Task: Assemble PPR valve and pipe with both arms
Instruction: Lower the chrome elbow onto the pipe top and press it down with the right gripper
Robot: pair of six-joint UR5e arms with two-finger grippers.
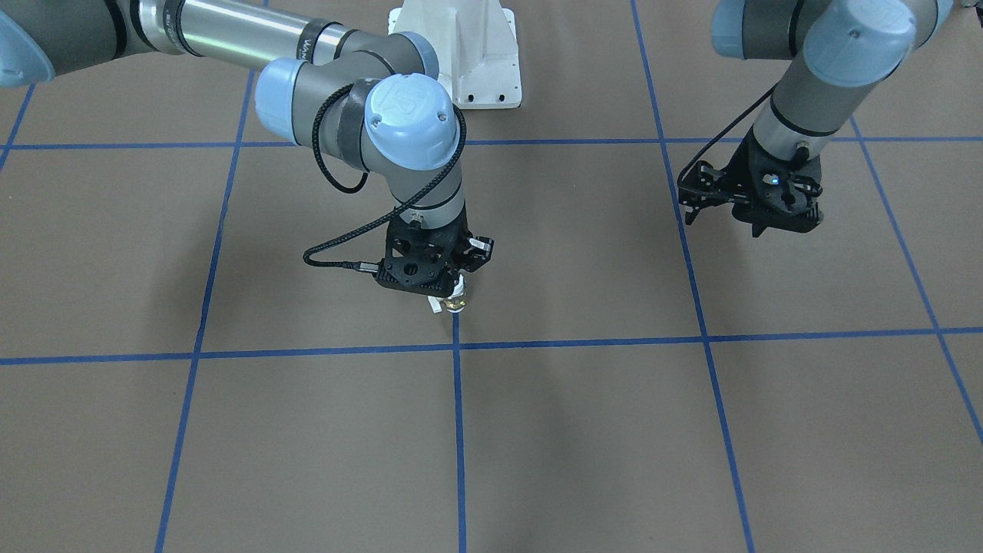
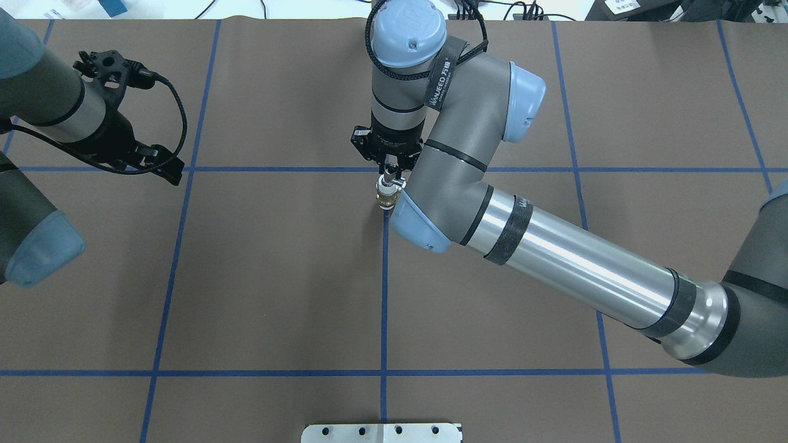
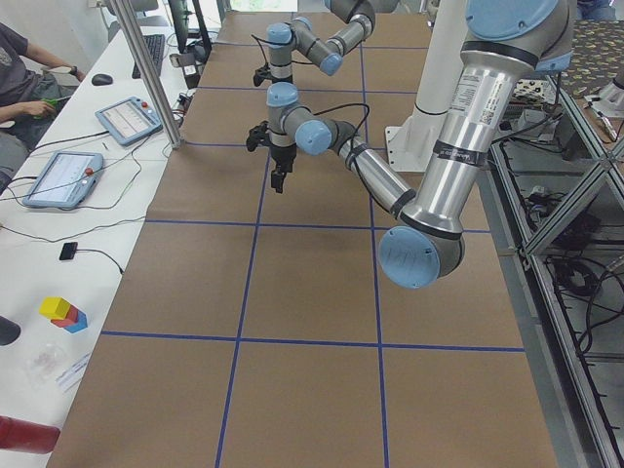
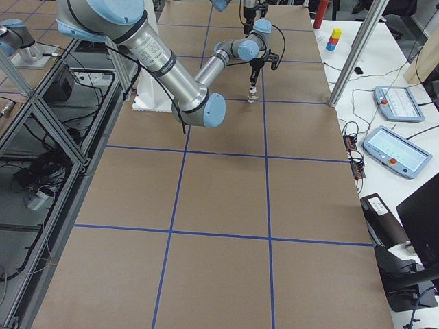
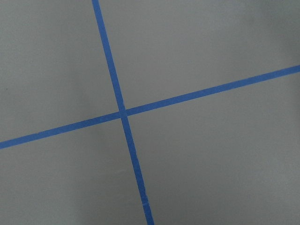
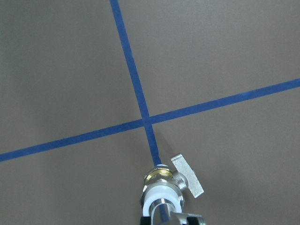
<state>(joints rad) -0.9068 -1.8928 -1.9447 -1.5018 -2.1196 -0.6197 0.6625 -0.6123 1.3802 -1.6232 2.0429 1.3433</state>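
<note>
My right gripper (image 1: 455, 286) points straight down over the table's middle, shut on the top of the joined parts. The PPR valve (image 1: 455, 305) hangs below it, with a white collar, a brass middle and a small side handle (image 6: 187, 176). It also shows in the overhead view (image 2: 386, 197) and the right wrist view (image 6: 161, 185). The silver pipe (image 6: 161, 213) sits in the valve's collar, mostly hidden by the fingers. I cannot tell whether the valve touches the table. My left gripper (image 1: 787, 224) hovers far off to the side, empty, and looks open (image 2: 161, 165).
Blue tape lines cross the brown table; one crossing (image 6: 146, 121) lies just beyond the valve. The white bolted pedestal (image 1: 461, 54) stands at the robot's side. A side bench with tablets (image 3: 127, 119), coloured blocks (image 3: 63, 312) and a seated person (image 3: 19, 68) runs along the far edge.
</note>
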